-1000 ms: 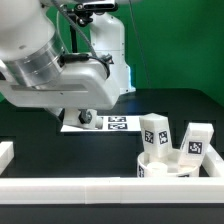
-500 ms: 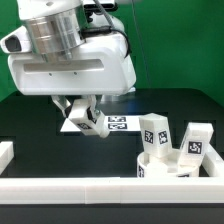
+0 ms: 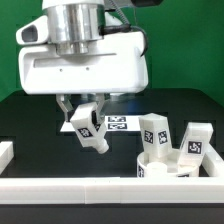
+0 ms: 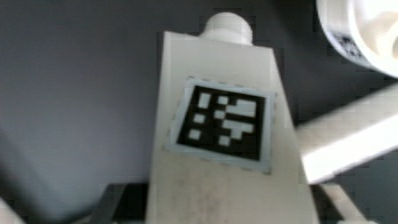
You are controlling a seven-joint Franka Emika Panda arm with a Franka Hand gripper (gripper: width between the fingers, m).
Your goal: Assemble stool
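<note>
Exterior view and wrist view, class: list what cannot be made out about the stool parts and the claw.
- The seat disc: exterior view, mostly hidden behind the white border bar and the legs standing on it.
- The held leg: exterior view, its far side is hidden.
- Wrist view: the same leg runs up the middle of the picture, hiding part of the table below; the fingertips are cut off by the edge.

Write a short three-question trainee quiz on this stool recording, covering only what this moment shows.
1. True or false: the gripper is shut on a stool leg.
2. Where is the seat disc in the exterior view? A: lower right, by the border bar. B: far left.
3. Fill in: behind the held leg, flat on the table, lies the ___ board.

Key: 1 true; 2 A; 3 marker.
</note>
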